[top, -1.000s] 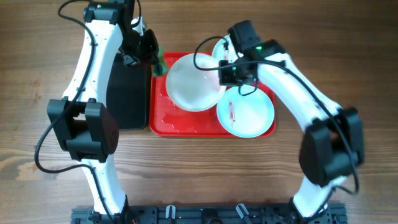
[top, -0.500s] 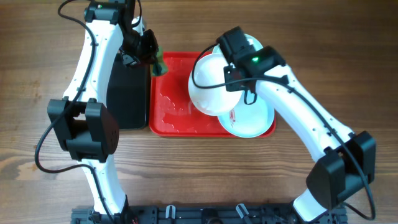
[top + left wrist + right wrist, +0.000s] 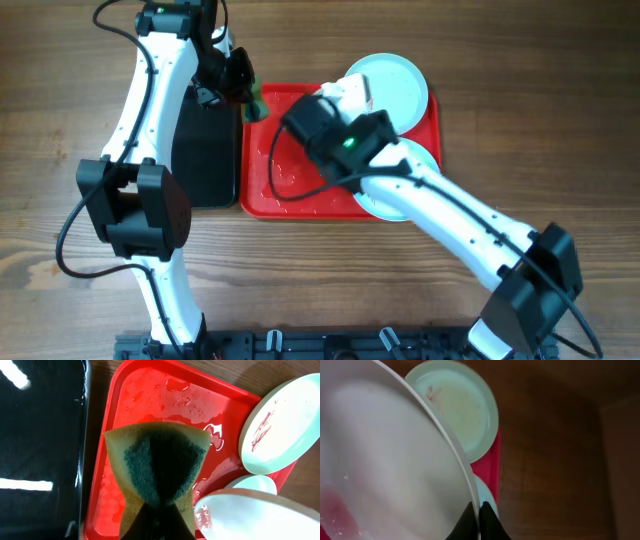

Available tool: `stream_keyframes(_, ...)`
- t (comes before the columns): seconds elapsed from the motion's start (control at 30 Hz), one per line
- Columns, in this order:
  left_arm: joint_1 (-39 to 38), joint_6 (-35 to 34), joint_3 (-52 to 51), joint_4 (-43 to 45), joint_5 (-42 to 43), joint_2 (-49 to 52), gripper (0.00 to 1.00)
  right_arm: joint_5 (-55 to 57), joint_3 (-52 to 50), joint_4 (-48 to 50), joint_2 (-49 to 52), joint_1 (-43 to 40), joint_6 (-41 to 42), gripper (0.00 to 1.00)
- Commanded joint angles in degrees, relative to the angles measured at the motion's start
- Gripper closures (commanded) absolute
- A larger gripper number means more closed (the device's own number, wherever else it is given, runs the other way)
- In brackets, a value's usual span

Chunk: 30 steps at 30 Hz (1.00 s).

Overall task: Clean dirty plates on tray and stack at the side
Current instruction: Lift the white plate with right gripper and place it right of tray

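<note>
Wooden tabletop [image 3: 560, 120] bears a red rectangular plastic tray [image 3: 262, 190]; left gripper [image 3: 156, 515] pinches a yellow-green sponge [image 3: 157, 460] above it; right gripper [image 3: 479, 520] clamps a tilted cream-white round plate [image 3: 385, 470].

Red tray [image 3: 150, 390] bare below L gripper [image 3: 245, 92]; R arm [image 3: 430, 195] w/ cream plate [image 3: 260, 515] blocks its right, black tray [image 3: 40, 435] lies left.

A large tray [image 3: 268, 188] sits mid-bench [image 3: 560, 100], with a smaller tray [image 3: 205, 150] just beside it on the left. The far plate [image 3: 395, 85] lies at the large tray's far right corner, overhanging the rim. The near plate [image 3: 425, 158] lies at the near right corner, partly under the right arm. The right gripper [image 3: 479, 510] holds the tilted plate [image 3: 380, 460] above the tray's middle. The left gripper [image 3: 157, 507] holds a sponge [image 3: 157, 460] over the far left corner.
</note>
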Motion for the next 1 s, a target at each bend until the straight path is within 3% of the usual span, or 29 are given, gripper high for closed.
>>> stream_keyframes(0.0,-0.17,1.14,0.26,0.31,-0.39,0.28,0.96,15.89,0.07,-0.13,-1.53,4.44,1.60,0.96)
stream_keyframes(0.23,-0.17,1.14,0.26,0.42,-0.39,0.28,0.96,32.28,0.07,0.26,-1.53,11.21,1.62,0.96)
stream_keyframes(0.4,-0.17,1.14,0.26,0.39,-0.39,0.28,0.96,37.99,0.07,0.33,-1.53,13.84,1.62,0.96)
stream_keyframes(0.8,-0.17,1.16,0.26,0.37,-0.39,0.28,0.96,38.86,0.04,2.16,-1.53,14.34,1.66,0.96)
stream_keyframes(0.97,-0.17,1.16,0.26,0.39,-0.39,0.28,0.96,33.14,0.07,2.80,-1.53,14.05,3.32,0.96)
